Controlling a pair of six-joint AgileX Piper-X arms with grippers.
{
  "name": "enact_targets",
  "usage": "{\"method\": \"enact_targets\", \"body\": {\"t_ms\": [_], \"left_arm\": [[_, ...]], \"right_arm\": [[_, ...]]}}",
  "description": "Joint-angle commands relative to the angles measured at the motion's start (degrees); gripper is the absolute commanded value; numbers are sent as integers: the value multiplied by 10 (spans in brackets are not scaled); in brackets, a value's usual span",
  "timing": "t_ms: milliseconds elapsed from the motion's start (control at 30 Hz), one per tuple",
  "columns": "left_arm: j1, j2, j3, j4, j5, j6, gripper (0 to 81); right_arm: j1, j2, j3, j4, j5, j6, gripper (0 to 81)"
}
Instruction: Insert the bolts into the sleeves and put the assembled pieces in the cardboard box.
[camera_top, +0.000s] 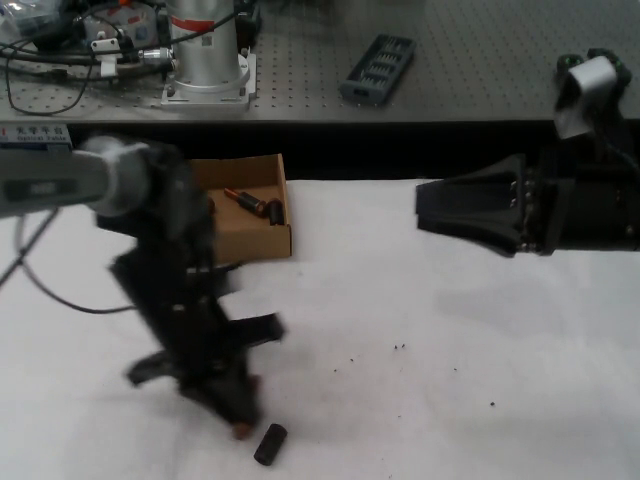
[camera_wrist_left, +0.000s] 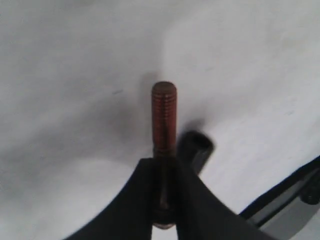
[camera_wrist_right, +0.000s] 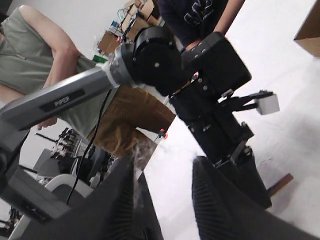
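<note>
My left gripper (camera_wrist_left: 163, 200) pinches a threaded coppery bolt (camera_wrist_left: 164, 115), black tubular sleeve (camera_wrist_left: 197, 145) just beside on white cloth (camera_wrist_left: 75, 60); right gripper (camera_wrist_right: 165, 172) spread

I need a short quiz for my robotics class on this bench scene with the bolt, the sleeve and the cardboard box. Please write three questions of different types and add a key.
1. True or false: the left pincer is shut on a copper-coloured bolt.
2. Fill the gap: the right pincer is ____ and holds nothing.
3. Pick one: where does the loose black sleeve lie relative to the cardboard box?
A. Inside it.
B. Outside it, on the white cloth near the held bolt.
C. Balanced on its rim.

Key: 1 true; 2 open; 3 B.
</note>
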Motion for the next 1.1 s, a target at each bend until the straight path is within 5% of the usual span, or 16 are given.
{"method": "enact_targets", "body": {"t_ms": [0, 200, 433, 533, 667, 700, 900, 1067], "left_arm": [[-31, 0, -2, -84, 90, -97, 6], [-85, 0, -2, -246, 113, -269, 6], [-102, 0, -2, -348, 102, -344, 4], [-102, -1, -2, -358, 90, -344, 126], [-102, -2, -3, -374, 91, -361, 510], [-102, -2, -3, -374, 95, -362, 552], [-102, -2, -4, -386, 160, -365, 463], [-74, -23, -8, -385, 141, -319, 431]], "right_arm": [[-27, -6, -6, -5, 10, -2, 292], [-45, -6, -6, -5, 10, -2, 292], [-45, -6, -6, -5, 7, -2, 292], [-45, -6, -6, -5, 0, -2, 292], [-45, -6, -6, -5, 0, -2, 292], [-45, -6, -6, -5, 0, -2, 292], [-45, -6, -6, 4, 2, -2, 292], [-45, -6, -6, 107, 49, -40, 292]]}}
